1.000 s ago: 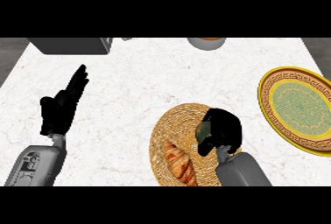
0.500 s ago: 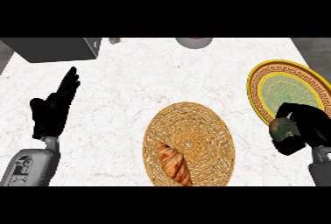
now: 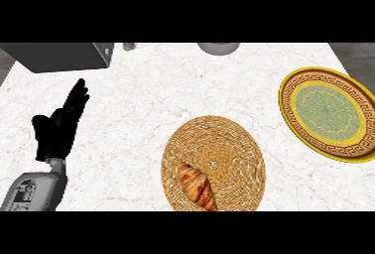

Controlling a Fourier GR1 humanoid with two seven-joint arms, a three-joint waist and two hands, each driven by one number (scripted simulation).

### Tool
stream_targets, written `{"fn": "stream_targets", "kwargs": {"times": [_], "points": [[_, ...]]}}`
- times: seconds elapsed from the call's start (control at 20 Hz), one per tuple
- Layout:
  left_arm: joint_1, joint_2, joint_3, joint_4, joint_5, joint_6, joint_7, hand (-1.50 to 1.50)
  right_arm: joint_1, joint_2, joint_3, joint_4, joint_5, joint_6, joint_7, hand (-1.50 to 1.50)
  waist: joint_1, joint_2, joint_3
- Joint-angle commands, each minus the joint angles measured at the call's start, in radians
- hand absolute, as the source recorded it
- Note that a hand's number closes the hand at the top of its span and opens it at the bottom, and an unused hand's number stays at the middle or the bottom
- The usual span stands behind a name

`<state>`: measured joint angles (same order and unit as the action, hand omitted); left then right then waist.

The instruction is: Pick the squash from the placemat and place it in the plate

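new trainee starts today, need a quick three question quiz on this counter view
1. True or false: a squash lies on the plate.
2. What lies on the placemat? A) croissant B) spoon C) squash
3. Which hand is in view, and are its fingers straight or curled?

Key:
1. False; no squash shows on the plate.
2. A.
3. The left hand, at the view's left, fingers straight.
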<state>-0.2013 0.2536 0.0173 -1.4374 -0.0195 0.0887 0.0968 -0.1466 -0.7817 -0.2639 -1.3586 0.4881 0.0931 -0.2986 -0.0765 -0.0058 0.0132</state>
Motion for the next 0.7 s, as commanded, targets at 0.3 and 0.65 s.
{"fn": "stream_targets", "kwargs": {"times": [0.3, 0.65], "points": [[-0.092, 0.001, -0.027, 0.027, -0.005, -0.04, 0.015, 0.0, -0.056, -0.236, -0.194, 0.443, -0.244, 0.285, -0.6, 1.5, 0.087, 0.022, -0.008], [-0.127, -0.044, -0.055, 0.028, -0.011, -0.043, 0.045, 0.0, -0.281, -0.182, -0.014, 0.627, -0.126, 0.282, -0.592, 1.5, 0.119, 0.017, -0.011]]}}
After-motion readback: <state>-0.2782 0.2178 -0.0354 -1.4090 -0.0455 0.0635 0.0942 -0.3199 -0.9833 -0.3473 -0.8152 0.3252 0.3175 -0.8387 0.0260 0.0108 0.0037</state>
